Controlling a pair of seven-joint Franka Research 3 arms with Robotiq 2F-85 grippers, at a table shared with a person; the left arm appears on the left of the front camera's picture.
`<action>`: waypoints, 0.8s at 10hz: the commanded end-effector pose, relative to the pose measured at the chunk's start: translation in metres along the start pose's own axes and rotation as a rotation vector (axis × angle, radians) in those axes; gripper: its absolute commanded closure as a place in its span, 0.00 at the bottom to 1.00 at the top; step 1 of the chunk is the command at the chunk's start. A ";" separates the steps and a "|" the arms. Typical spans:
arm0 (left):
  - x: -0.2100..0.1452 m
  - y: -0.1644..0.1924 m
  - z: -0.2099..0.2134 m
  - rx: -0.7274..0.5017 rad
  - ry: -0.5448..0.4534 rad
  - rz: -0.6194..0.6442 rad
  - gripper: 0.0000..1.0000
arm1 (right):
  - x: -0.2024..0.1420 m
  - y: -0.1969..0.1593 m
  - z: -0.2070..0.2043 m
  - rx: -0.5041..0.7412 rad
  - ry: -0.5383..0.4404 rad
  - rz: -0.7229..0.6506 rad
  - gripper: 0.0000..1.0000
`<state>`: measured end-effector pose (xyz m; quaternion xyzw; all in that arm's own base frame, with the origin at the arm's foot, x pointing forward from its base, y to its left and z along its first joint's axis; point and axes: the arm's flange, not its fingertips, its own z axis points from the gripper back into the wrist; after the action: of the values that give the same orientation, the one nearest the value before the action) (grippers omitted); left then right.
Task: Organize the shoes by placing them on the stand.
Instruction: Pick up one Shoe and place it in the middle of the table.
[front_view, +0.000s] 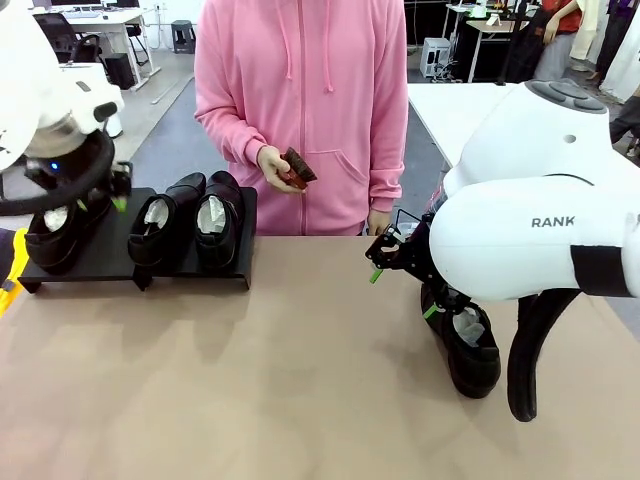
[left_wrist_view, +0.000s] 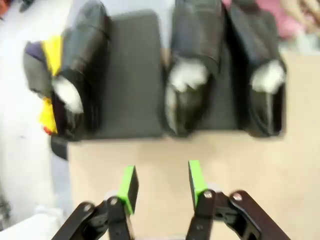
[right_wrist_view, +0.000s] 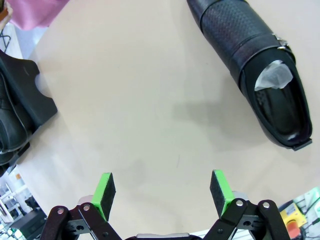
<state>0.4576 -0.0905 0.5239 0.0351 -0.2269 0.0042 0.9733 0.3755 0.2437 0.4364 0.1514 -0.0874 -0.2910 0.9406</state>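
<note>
The matte-black stand (front_view: 100, 255) sits at the table's far left and carries three glossy black shoes: one at its left end (front_view: 52, 235) and two side by side at its right end (front_view: 158, 225) (front_view: 218, 215). My left gripper (front_view: 100, 204) hovers open over the bare gap between them. In the blurred left wrist view its green pads (left_wrist_view: 127, 186) stand apart before the stand (left_wrist_view: 132, 75), holding nothing. The fourth shoe (front_view: 468, 348) lies on the table at the right, stuffed with white paper. My right gripper (front_view: 402, 293) is open just above it. The right wrist view shows that shoe (right_wrist_view: 255, 65) beyond the open gripper (right_wrist_view: 162, 189).
A person in a pink hoodie stands at the far edge holding a small brown brush (front_view: 297, 168) in one hand. A yellow object (front_view: 8, 285) lies off the stand's left end. The right arm's bulky white links (front_view: 540, 220) overhang the table's right side.
</note>
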 end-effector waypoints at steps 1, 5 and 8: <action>-0.031 -0.015 0.021 -0.113 0.130 -0.050 0.46 | 0.003 0.002 0.001 0.017 0.012 0.015 0.00; -0.075 -0.026 0.032 -0.272 0.310 -0.200 0.46 | 0.003 0.002 0.001 0.017 0.012 0.015 0.00; -0.074 -0.034 0.032 -0.236 0.305 -0.164 0.46 | 0.000 0.000 0.000 0.000 0.000 0.000 0.00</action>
<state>0.3844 -0.1093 0.5168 -0.0641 -0.0760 -0.0628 0.9931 0.3754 0.2439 0.4364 0.1511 -0.0872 -0.2909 0.9407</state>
